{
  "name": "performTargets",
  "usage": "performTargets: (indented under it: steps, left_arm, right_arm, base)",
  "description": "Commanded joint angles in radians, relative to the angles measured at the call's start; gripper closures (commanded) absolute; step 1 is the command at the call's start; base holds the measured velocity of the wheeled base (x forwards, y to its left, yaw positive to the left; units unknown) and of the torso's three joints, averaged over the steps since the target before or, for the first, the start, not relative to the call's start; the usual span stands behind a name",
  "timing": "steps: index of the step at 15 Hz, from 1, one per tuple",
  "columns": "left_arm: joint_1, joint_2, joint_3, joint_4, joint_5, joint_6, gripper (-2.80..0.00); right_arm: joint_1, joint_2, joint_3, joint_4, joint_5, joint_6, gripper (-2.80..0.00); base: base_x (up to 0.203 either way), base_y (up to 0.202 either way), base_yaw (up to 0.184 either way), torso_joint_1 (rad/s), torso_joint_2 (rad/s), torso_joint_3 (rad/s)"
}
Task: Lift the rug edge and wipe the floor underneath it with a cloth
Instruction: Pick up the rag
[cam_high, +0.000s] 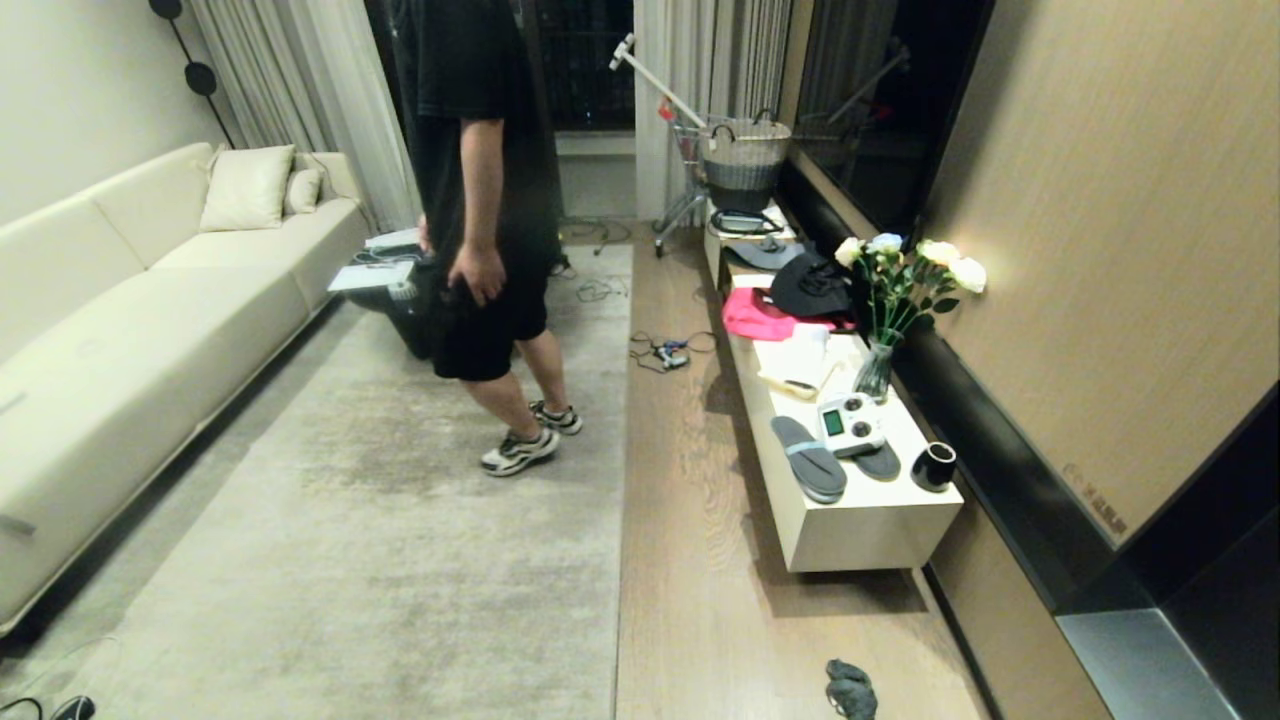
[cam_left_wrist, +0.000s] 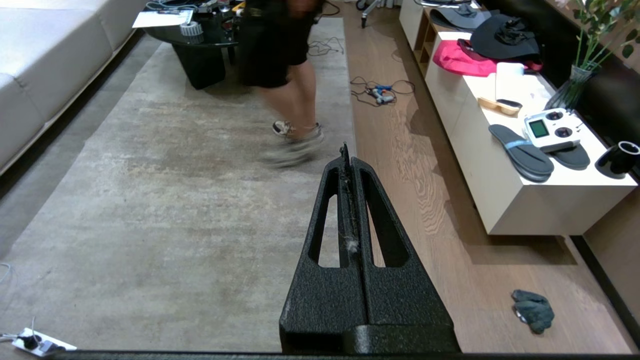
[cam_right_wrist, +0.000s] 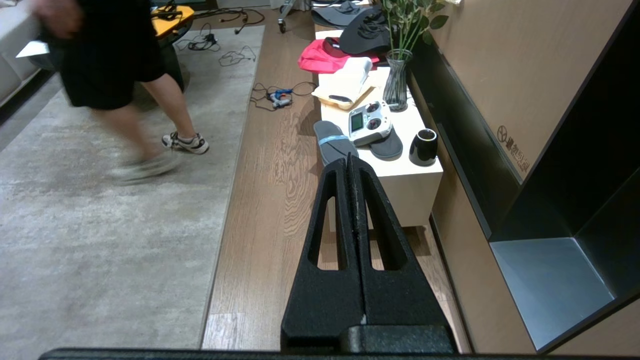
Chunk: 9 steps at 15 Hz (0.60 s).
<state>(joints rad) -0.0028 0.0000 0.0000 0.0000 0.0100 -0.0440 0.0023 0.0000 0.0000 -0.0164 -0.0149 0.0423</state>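
Rug edge (cam_high: 622, 480) ran straight along the strip of bare floor (cam_high: 690, 560) between the rug and the low white cabinet (cam_high: 860, 520), lying flat with nothing lifted. One cloth (cam_high: 851, 688), dark and crumpled, lay on the planks near the head view's lower edge, well clear of the rug border and just beyond the near end of the cabinet; the left wrist view also showed it (cam_left_wrist: 533, 310) on the wood.

Neither arm had begun work, by my reading: the left gripper (cam_left_wrist: 345, 150) hung above the rug near its border with its fingers pressed together on nothing, and the right gripper (cam_right_wrist: 348, 159) hung over the floor strip, likewise clenched and empty. The step in hand seemed to be the very start, before any approach. The next move would probably call for the robot to get closer and lower, part one gripper's fingers over the cloth, and bring the other to the thin border to pinch it up.

One person (cam_high: 480, 230) stood on the rug far from the near edge, feet blurred in the wrist views. Counted: one rug, one cloth, two grippers, one cabinet carrying two grey insoles, one remote controller, one black cup and one vase of flowers.
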Motion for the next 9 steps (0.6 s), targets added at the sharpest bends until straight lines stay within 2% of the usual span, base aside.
performTargets:
  steps: [1, 9]
  left_arm:
    - [0.0, 0.002, 0.0, 0.0, 0.001, 0.0, 0.0]
    - [0.0, 0.002, 0.0, 0.0, 0.001, 0.0, 0.0]
  right_arm:
    - [0.001, 0.002, 0.0, 0.0, 0.0, 0.001, 0.0]
    - [0.0, 0.002, 0.0, 0.0, 0.0, 0.001, 0.0]
  base:
    - [0.0, 0.0, 0.0, 0.0, 0.0, 0.0]
    - [0.0, 0.0, 0.0, 0.0, 0.0, 0.0]
